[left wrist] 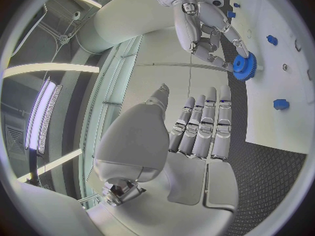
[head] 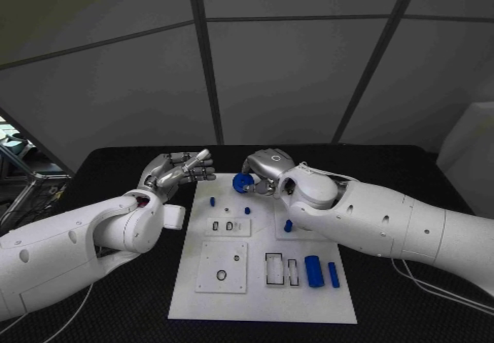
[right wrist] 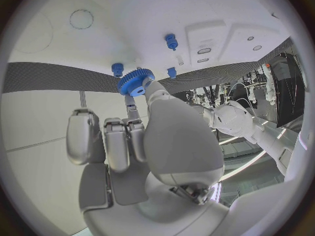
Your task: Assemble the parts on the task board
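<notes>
We see the right robot hand (head: 265, 170) pinching a blue gear (head: 243, 183) above the task board (head: 263, 300) for seating; left robot hand (head: 177, 170) beside it, wide, empty.

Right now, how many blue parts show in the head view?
6: a gear in the right robot hand; two pegs near it; one piece beside the right arm; two cylinders near the board's front. The arm may hide others.

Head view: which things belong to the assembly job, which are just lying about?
Job:
- task board
- blue gear, held by right hand
- blue cylinders
- small blue pegs
- left hand, empty

Lying about:
- black table
- cable
</notes>
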